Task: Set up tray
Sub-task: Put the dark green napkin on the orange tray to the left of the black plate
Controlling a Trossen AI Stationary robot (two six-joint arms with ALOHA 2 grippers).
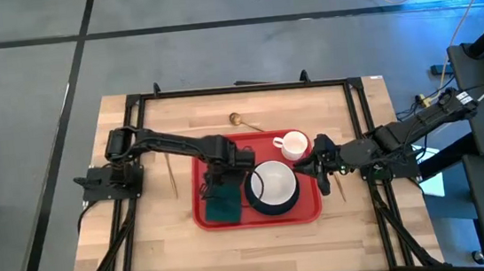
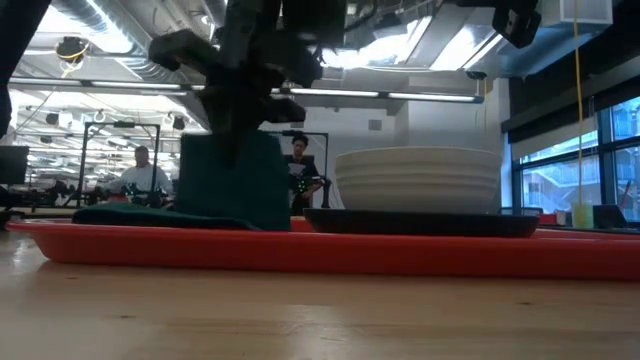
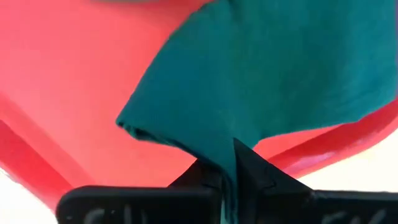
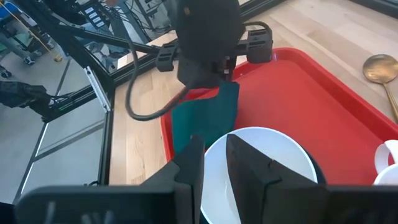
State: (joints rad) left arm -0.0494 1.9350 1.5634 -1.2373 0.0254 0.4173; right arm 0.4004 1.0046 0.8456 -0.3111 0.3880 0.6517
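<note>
Left wrist view shows my left gripper [image 3: 228, 163] clamped on a fold of the dark green cloth [image 3: 273, 68], with faint pale lettering on the housing at the bottom edge, too blurred to read. From above, the large flat red plastic tray [image 1: 307, 212] sits at frame centre on the wooden table [image 1: 146, 251], carrying the cloth at its lower left and a white bowl [image 1: 273, 182] on a dark round plate [image 1: 274, 207]. My right gripper [image 1: 321, 168] hovers at the tray's right edge, fingers slightly apart, holding nothing. A white mug [image 1: 294, 144] sits at the tray's upper right and a gold spoon [image 1: 239, 120] lies above the tray.
</note>
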